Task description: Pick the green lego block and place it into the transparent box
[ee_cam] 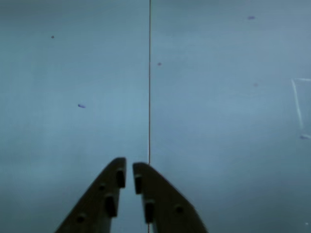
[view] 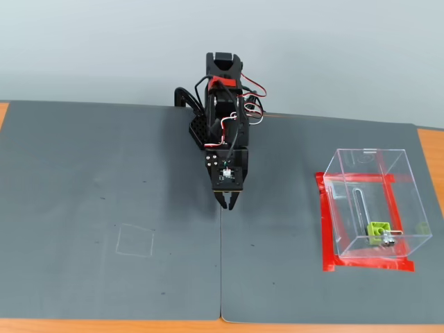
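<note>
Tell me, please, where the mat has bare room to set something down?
Left of the gripper, the mat is bare apart from a faint chalk square. The strip between gripper and box is also free. The red-taped patch at the right is taken by the box, with the block inside.

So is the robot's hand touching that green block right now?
Apart. The fixed view shows the hand at mid-mat, empty, while the green lego block sits inside the transparent box far right.

The fixed view is looking down from high up in front, facing the arm (view: 223,132) at 12 o'clock. The wrist view is riding close above the gray mat (ee_cam: 218,145). Both are showing the mat's middle seam (view: 221,270).
</note>
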Robot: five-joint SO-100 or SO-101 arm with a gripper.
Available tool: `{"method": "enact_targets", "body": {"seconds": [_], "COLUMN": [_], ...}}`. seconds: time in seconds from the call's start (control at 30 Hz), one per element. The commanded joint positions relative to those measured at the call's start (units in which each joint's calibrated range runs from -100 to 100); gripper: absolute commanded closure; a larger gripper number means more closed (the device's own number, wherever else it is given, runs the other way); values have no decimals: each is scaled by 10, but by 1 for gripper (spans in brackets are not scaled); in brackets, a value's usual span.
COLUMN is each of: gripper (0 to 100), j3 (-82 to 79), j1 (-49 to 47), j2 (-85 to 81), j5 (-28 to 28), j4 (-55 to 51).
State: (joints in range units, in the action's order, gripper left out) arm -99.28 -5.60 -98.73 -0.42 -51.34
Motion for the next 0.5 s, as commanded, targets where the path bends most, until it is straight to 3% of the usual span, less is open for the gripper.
{"method": "enact_targets", "body": {"seconds": [0.0, 0.47], "gripper": [98, 98], "j3": [-4, -3], "j1": [-14, -16], "j2": [-9, -6], "j5": [1, 0], "j4": [-2, -2]}}
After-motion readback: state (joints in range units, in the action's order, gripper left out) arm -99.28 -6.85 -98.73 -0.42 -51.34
